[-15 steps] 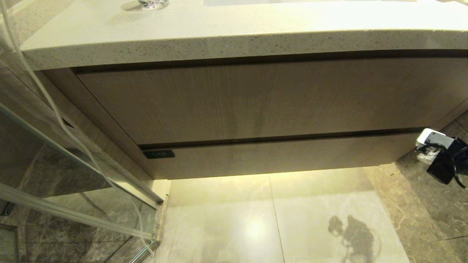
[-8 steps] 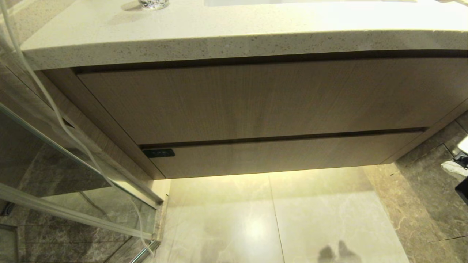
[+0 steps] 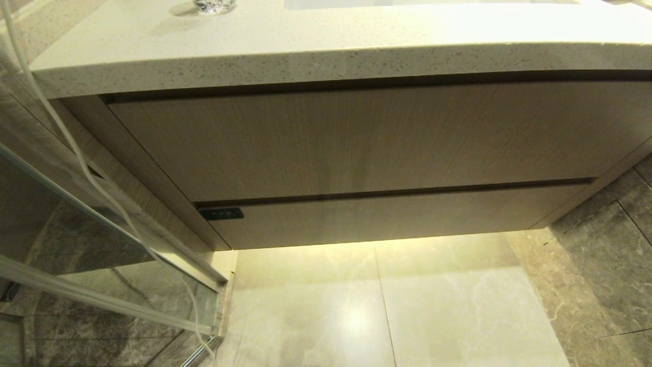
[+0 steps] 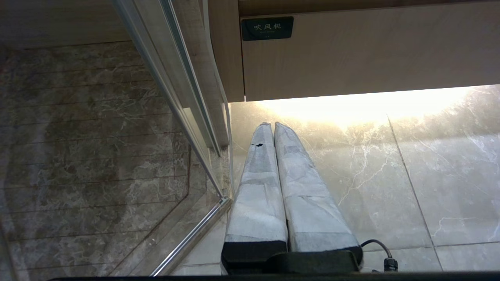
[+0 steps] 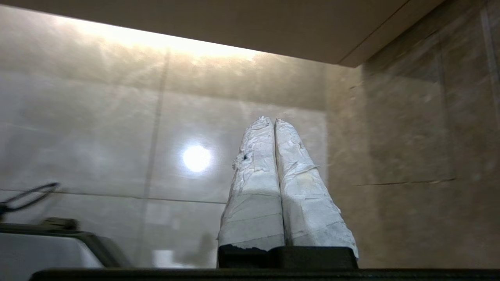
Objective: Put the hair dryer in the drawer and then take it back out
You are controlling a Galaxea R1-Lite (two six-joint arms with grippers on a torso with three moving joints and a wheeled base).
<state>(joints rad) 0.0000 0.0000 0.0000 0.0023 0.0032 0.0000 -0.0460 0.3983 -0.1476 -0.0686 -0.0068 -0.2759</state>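
Under bench [image 3: 305, 56], drawer [image 3: 387, 216] at 6 o'clock, closed. Hair dryer unseen. Left pincer [image 4: 273, 127], right pincer [image 5: 273, 121] pressed together, empty, low over floor [image 3: 387, 306]. Risk: handleless front defeats pull.

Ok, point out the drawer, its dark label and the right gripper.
drawer [image 3: 387, 214]: head view, middle of its front strip.
label [image 4: 267, 28]: left wrist view, its centre.
right gripper [image 5: 274, 121]: right wrist view, between its tips.
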